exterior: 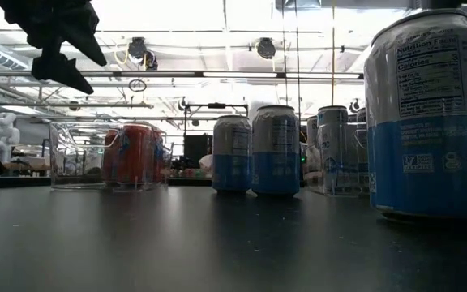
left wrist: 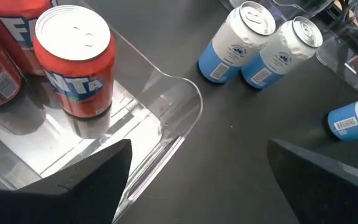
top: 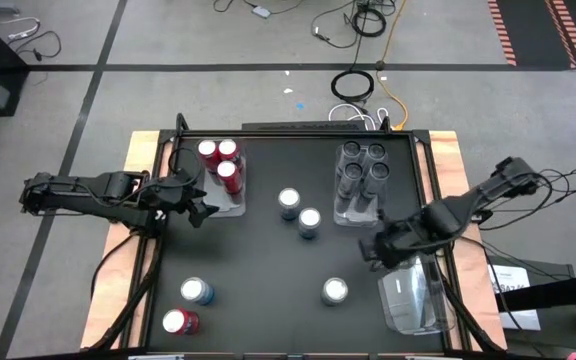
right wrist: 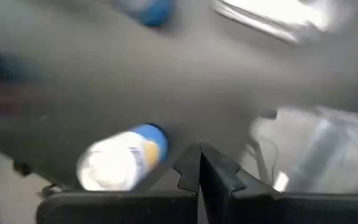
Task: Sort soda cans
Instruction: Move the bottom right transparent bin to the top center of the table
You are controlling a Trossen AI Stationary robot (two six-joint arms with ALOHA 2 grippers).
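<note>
Three red cans (top: 220, 160) stand in a clear tray (top: 230, 207) at the table's far left; the left wrist view shows one of them (left wrist: 73, 59) close up. My left gripper (top: 196, 203) (left wrist: 197, 180) is open and hovers above that tray's near end, touching nothing. Several dark grey cans (top: 361, 170) fill a tray at the far right. Two blue-and-silver cans (top: 299, 212) stand mid-table. Another (top: 335, 291) (right wrist: 123, 158) stands nearer, beside a lone red can (top: 179, 322), and a fourth well to the right of them. My right gripper (top: 373, 246) (right wrist: 199, 163) is shut and holds nothing.
An empty clear tray (top: 413, 292) lies at the table's near right, just beside my right gripper. The table's raised frame (top: 298, 131) runs along the far edge. Bare dark tabletop (top: 268, 280) lies between the scattered cans.
</note>
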